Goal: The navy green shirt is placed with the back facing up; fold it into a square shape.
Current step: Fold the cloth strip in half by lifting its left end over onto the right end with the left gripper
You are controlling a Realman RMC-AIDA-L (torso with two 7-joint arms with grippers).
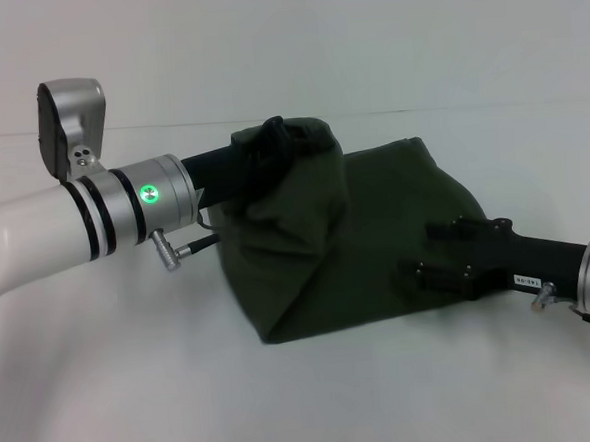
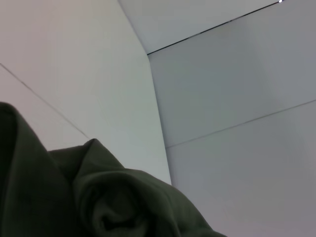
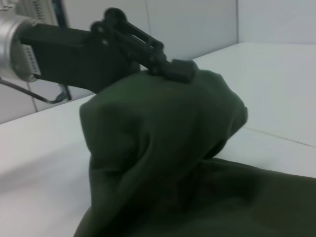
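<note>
Left hand holds shirt, lying left-right.

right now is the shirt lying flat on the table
No, the left gripper holds one part of the navy green shirt lifted in a bunched hump above the table.

Navy green shirt bunched and lifted into a tall hump off the white desk, lower cloth trailing down onto the surface. Left pincer reaching in from the left side, black linkage visible, fingers clamped on the fabric at the hump's peak. Pale walls behind.
</note>
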